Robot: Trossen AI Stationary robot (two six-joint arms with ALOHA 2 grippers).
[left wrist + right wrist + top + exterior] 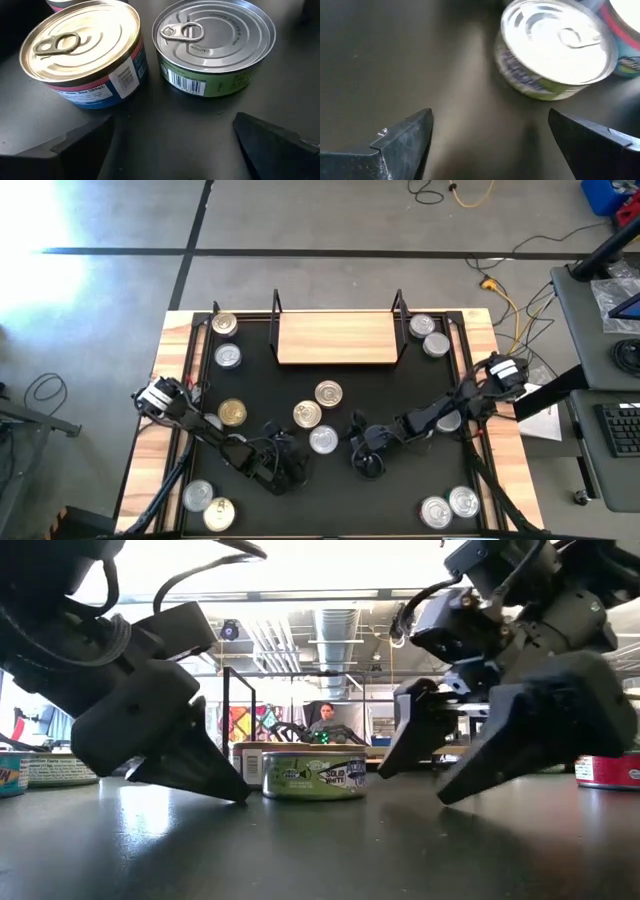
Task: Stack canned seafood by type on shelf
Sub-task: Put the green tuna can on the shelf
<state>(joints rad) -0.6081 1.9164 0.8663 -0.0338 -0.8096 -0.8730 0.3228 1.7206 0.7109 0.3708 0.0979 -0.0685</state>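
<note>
Black table point(330, 510) with wooden edges, tins scattered all over it. Nearest me, my left gripper point(290, 470) and right gripper point(368, 460) both sit low over the front middle, fingers spread wide, holding nothing. Just past them is a green-label tin point(323, 440) with a silver lid, and a gold-lid tin point(307, 415) with a pink and blue label close beside it. More tins sit in the corners. The wooden shelf point(337, 338) is at the far edge, bare board, wire posts at both ends.
</note>
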